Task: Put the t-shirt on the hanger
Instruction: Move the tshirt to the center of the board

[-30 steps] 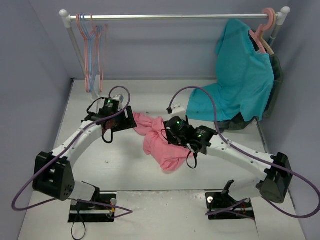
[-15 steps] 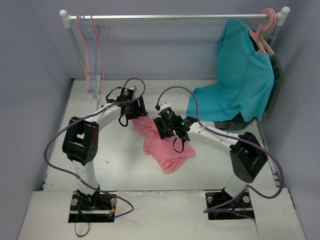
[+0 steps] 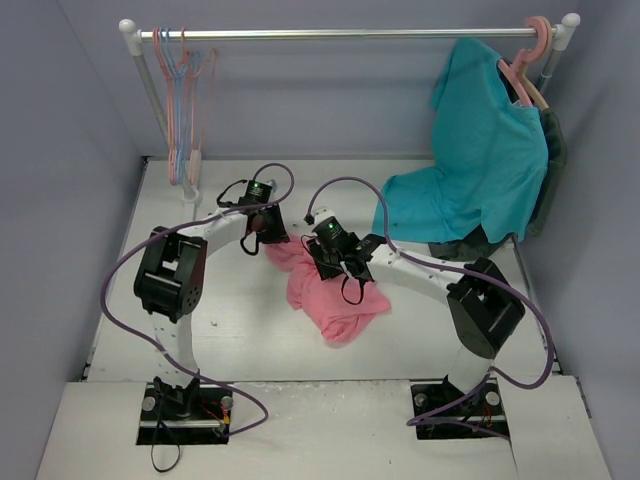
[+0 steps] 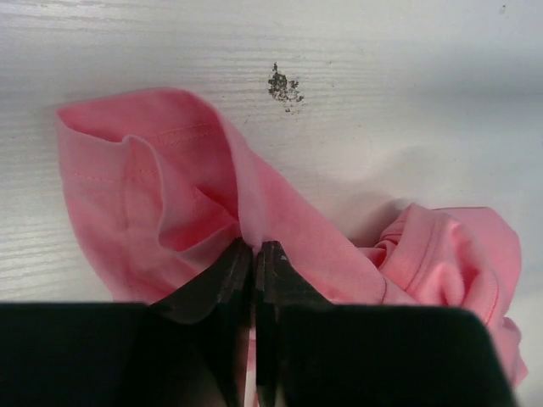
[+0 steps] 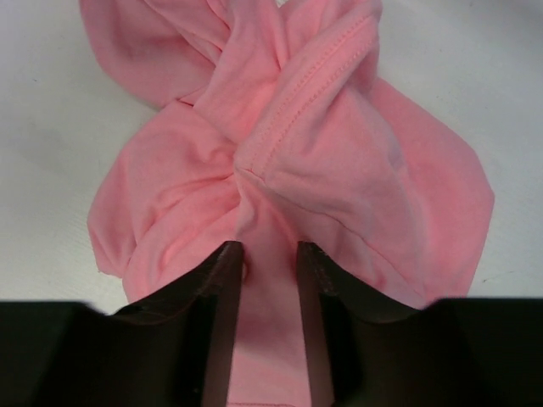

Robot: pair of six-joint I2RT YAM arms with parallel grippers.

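The pink t-shirt (image 3: pixel 335 300) lies crumpled on the white table between the two arms. My left gripper (image 3: pixel 262 234) is down on its far left corner. In the left wrist view it (image 4: pixel 254 246) is shut on a thin raised fold of the t-shirt (image 4: pixel 170 186). My right gripper (image 3: pixel 330 268) presses on the shirt's upper middle. In the right wrist view its jaws (image 5: pixel 270 248) stand a little apart, with a thick ridge of the t-shirt (image 5: pixel 339 170) filling the gap and touching both. The thin pink hanger (image 3: pixel 208 80) hangs among the thin hangers at the rail's left end.
A rail (image 3: pixel 350 33) runs across the back. At its right end a teal t-shirt (image 3: pixel 480 170) hangs on a thick pink hanger (image 3: pixel 530 50), with a dark garment (image 3: pixel 553 170) behind it. Thin blue hangers (image 3: pixel 178 75) hang at the left. Grey walls close in both sides.
Both arms have reared up at the elbow and brought their grippers down onto the shirt. The left jaws have closed on a fold; the right jaws have narrowed around the cloth.
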